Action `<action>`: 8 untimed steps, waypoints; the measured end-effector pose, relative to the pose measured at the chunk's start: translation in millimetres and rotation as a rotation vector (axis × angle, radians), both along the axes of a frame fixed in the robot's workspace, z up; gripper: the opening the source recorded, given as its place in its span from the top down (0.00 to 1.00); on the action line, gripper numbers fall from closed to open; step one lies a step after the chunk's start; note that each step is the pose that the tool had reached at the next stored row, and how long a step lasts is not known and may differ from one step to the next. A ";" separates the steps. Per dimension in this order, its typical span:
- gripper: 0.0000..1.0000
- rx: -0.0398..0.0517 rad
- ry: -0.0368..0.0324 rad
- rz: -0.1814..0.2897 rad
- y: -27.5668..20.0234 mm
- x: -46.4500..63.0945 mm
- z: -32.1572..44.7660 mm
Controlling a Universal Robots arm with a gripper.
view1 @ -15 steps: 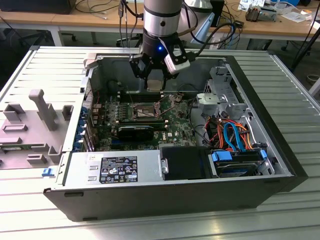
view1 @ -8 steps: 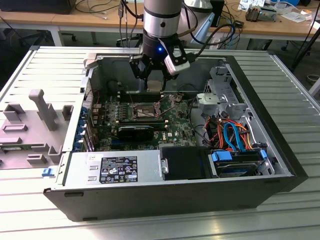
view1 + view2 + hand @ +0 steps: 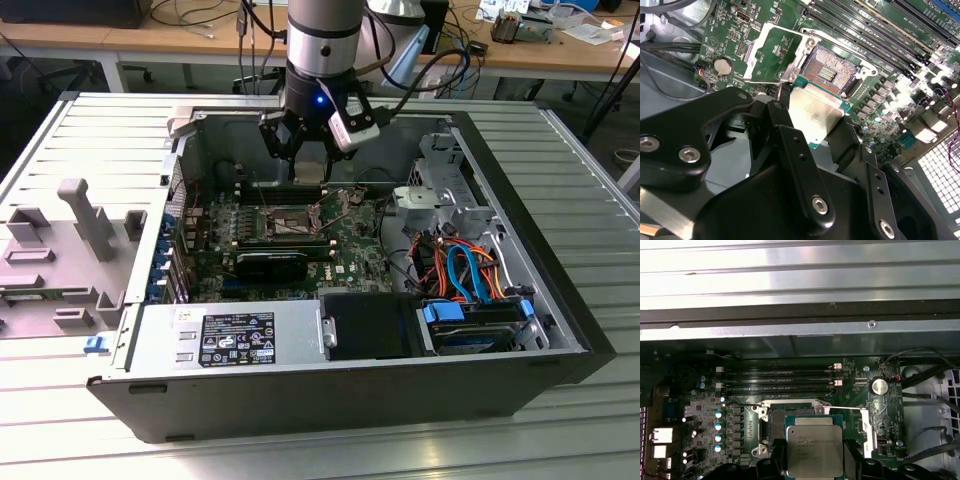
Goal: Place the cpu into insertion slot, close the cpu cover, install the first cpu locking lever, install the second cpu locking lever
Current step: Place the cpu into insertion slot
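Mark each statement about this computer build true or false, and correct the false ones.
1. The claw grips the cpu. True.
2. The cpu sits in the socket. False: the socket is empty and the cpu is in the claw, beside it.
3. The cpu cover is flipped open. True.
4. The case is closed. False: it is open, with the motherboard exposed.
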State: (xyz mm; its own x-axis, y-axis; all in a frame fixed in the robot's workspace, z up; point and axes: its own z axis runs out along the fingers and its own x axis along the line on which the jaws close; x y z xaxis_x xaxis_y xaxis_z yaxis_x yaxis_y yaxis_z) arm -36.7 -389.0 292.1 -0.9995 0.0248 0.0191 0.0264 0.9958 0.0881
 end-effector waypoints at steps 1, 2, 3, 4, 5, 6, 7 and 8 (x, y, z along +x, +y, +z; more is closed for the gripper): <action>0.46 -0.0001 0.0000 0.000 0.0 0.0 -0.2; 0.46 -0.0001 0.0000 0.000 0.0 0.0 -0.4; 0.46 -0.0001 0.0000 0.000 0.0 0.0 -0.5; 0.46 -0.0001 0.0000 0.000 0.0 0.0 -0.7; 0.46 0.0000 0.0000 0.000 0.0 0.0 -1.1; 0.46 0.0000 0.0000 0.000 0.0 0.0 -1.3; 0.46 0.0000 -0.0001 0.000 0.0 0.0 -1.6; 0.46 -0.0001 0.0000 0.000 0.0 0.0 -1.7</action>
